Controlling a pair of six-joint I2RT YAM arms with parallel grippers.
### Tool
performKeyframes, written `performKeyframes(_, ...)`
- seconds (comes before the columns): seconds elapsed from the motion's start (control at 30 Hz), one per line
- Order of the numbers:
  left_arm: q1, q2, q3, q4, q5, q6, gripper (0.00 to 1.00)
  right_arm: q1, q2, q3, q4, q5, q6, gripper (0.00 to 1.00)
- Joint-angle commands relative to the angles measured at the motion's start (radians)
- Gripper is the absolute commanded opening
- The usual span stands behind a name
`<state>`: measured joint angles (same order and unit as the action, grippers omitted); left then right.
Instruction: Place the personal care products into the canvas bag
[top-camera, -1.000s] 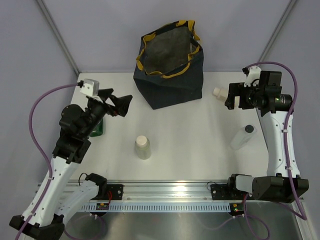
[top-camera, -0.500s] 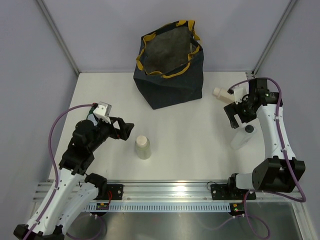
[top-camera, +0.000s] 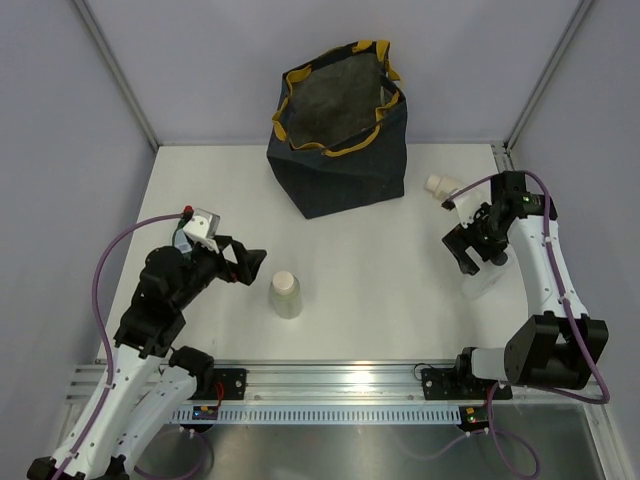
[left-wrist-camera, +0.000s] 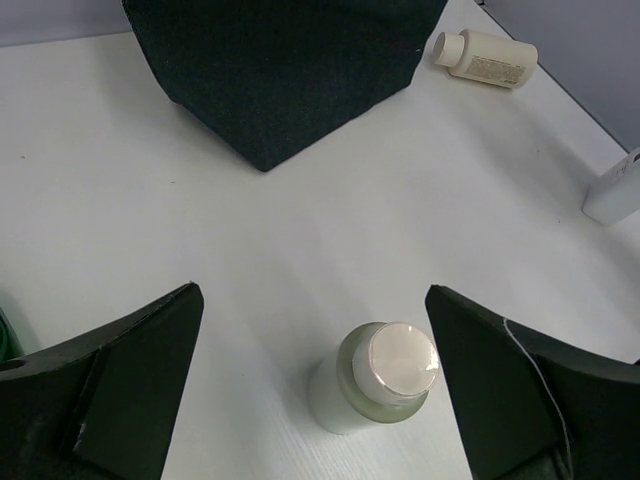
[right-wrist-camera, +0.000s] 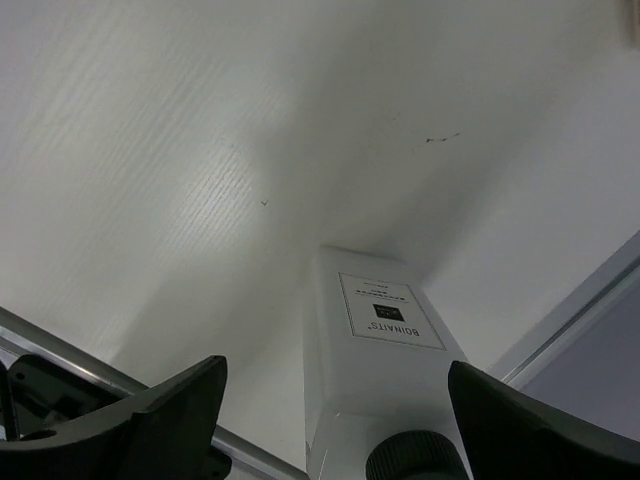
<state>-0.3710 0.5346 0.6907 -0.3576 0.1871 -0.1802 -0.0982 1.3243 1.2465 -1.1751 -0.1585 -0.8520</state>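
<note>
Now, left gripper (left-wrist-camera: 312, 295): jaws apart, pale round white-capped bottle (left-wrist-camera: 375, 385) upright just ahead.
right gripper (right-wrist-camera: 335, 375): jaws apart, white rectangular black-capped bottle (right-wrist-camera: 380, 330) upright below.

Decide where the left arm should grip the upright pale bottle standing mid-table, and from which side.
Grip the round body of the pale bottle below its white cap, coming in level from the left arm's side. It stands upright, and the open left gripper faces it from there.
</note>
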Motion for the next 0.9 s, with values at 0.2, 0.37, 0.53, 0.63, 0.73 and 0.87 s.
performKeyframes(0.2, 0.004, -0.016, -0.02, 0.019, 0.017, 0.001, 0.99, 0.0, 0.009, -0.077, -0.061, 0.249, -0.904, 1.0)
performKeyframes(0.37, 0.004, -0.018, -0.031, 0.017, 0.018, -0.015, 0.99, 0.0, -0.002, -0.119, -0.028, 0.287, -0.909, 1.0)
performKeyframes(0.53, 0.004, -0.013, -0.03, 0.019, 0.021, -0.019, 0.99, 0.0, 0.01, -0.185, 0.054, 0.378, -0.952, 0.99)
performKeyframes(0.63, 0.004, -0.004, -0.028, 0.02, 0.023, -0.021, 0.99, 0.002, 0.035, -0.197, 0.098, 0.405, -0.957, 1.0)
performKeyframes(0.73, 0.004, -0.002, -0.031, 0.022, 0.02, -0.022, 0.99, 0.0, 0.067, -0.191, 0.127, 0.419, -0.935, 0.97)
performKeyframes(0.87, 0.004, 0.002, -0.036, 0.025, 0.014, -0.024, 0.99, 0.0, 0.136, -0.154, 0.109, 0.444, -0.842, 0.77)
